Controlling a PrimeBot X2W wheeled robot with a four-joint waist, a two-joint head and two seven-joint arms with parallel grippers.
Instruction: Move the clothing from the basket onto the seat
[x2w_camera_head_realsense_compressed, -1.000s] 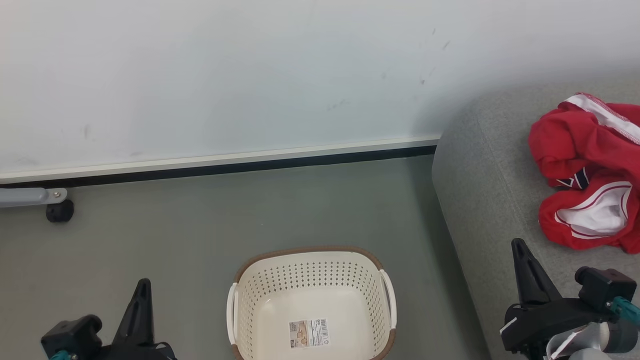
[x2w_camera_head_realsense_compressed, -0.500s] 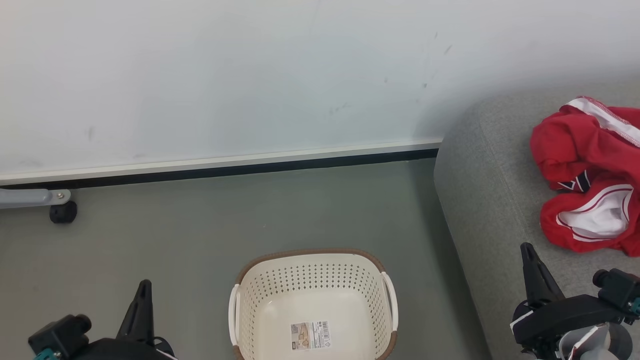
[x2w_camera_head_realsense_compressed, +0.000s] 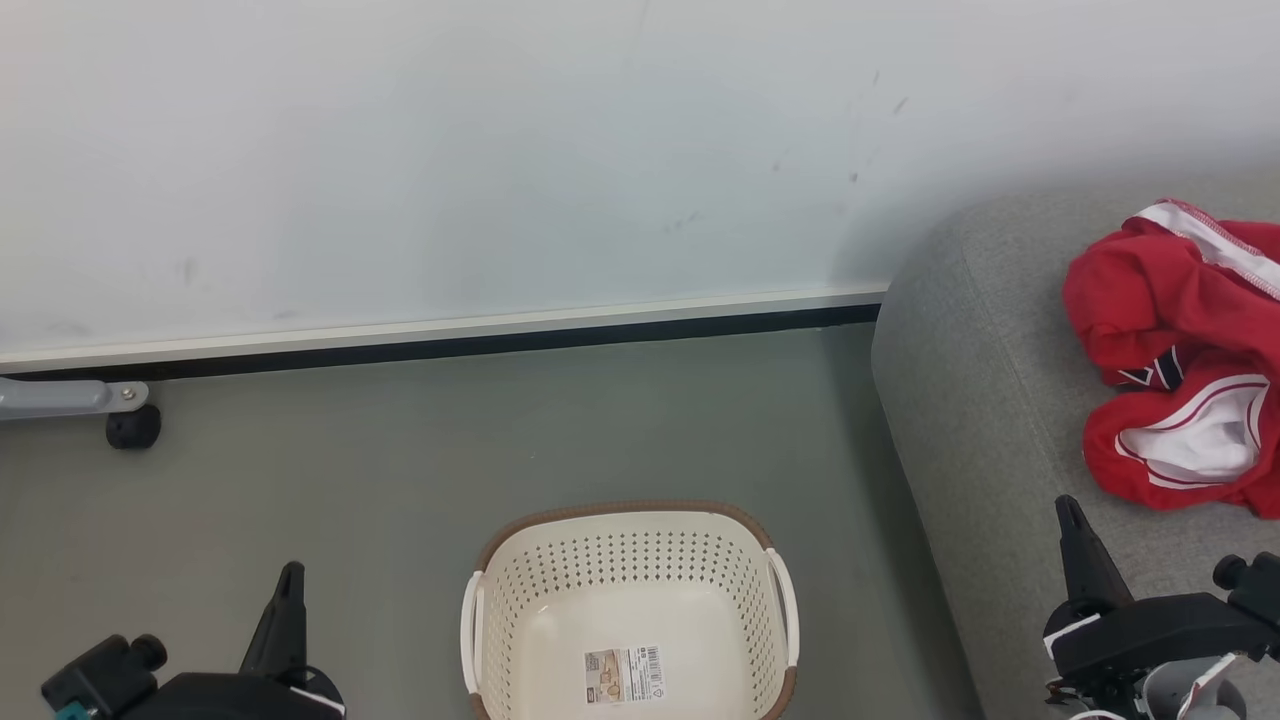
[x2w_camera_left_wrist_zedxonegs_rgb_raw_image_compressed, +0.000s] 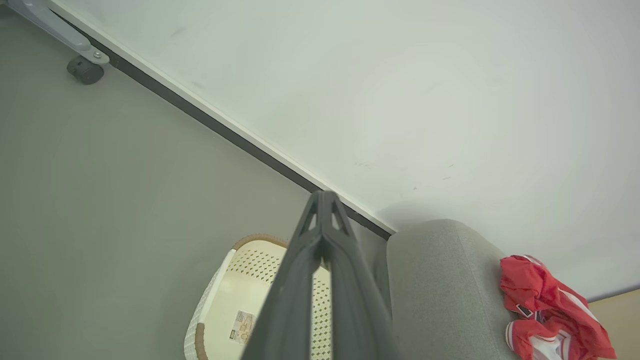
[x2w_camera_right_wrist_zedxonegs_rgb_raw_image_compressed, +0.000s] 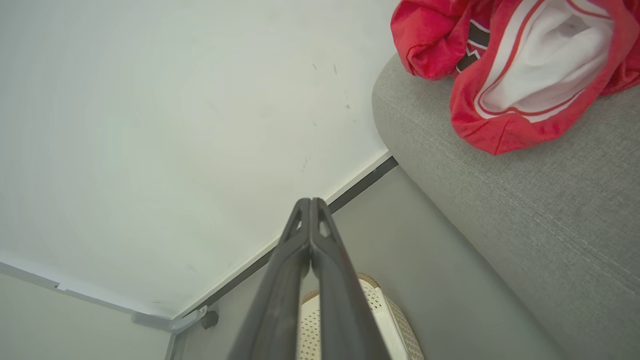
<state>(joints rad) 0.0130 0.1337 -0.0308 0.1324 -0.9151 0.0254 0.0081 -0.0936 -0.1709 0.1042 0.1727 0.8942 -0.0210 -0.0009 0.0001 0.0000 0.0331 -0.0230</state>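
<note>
The red clothing (x2w_camera_head_realsense_compressed: 1175, 350) with white trim lies crumpled on the grey seat (x2w_camera_head_realsense_compressed: 980, 400) at the right; it also appears in the wrist views (x2w_camera_left_wrist_zedxonegs_rgb_raw_image_compressed: 547, 312) (x2w_camera_right_wrist_zedxonegs_rgb_raw_image_compressed: 510, 65). The cream basket (x2w_camera_head_realsense_compressed: 630, 560) stands on the floor at bottom centre, holding nothing but its barcode sticker (x2w_camera_head_realsense_compressed: 622, 672). My left gripper (x2w_camera_head_realsense_compressed: 290, 578) is shut at the lower left, left of the basket (x2w_camera_left_wrist_zedxonegs_rgb_raw_image_compressed: 220, 305). My right gripper (x2w_camera_head_realsense_compressed: 1068, 505) is shut over the seat's front edge, below the clothing. Both wrist views show the fingers (x2w_camera_left_wrist_zedxonegs_rgb_raw_image_compressed: 325, 200) (x2w_camera_right_wrist_zedxonegs_rgb_raw_image_compressed: 310, 202) pressed together, nothing held.
A white wall with a dark skirting strip (x2w_camera_head_realsense_compressed: 450, 345) runs behind the grey floor. A grey metal leg with a black caster (x2w_camera_head_realsense_compressed: 130, 425) stands at the far left by the wall. Bare floor lies between the basket and the wall.
The head camera has tilted slightly, shifting the whole picture down. Both grippers have sunk lower in view, the right one drawing back from the clothing. The clothing and basket have not moved.
</note>
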